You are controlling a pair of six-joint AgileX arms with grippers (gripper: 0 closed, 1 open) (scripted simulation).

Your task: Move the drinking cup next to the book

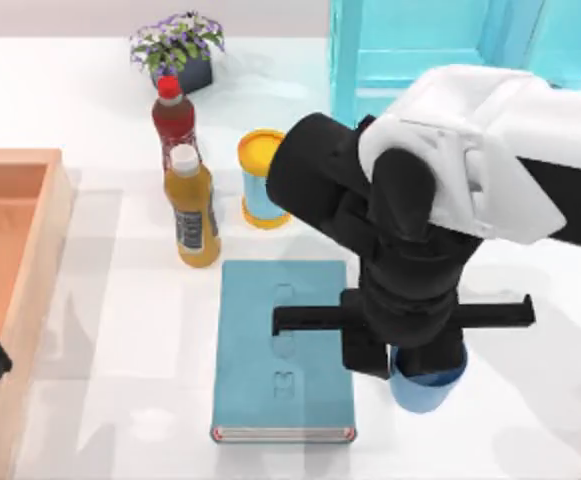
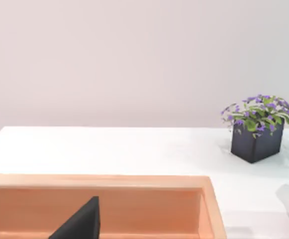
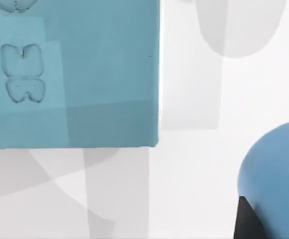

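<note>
White-shelled right arm with black wrist.

Teal-blue book with pale, red-cornered page edge; plain blue drinking cup; orange bottle; purple-flowered plant.

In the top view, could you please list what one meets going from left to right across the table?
Orange wooden tray → orange juice bottle with white cap → large flat teal-blue book → small plain blue drinking cup, beneath the right end effector.
</note>
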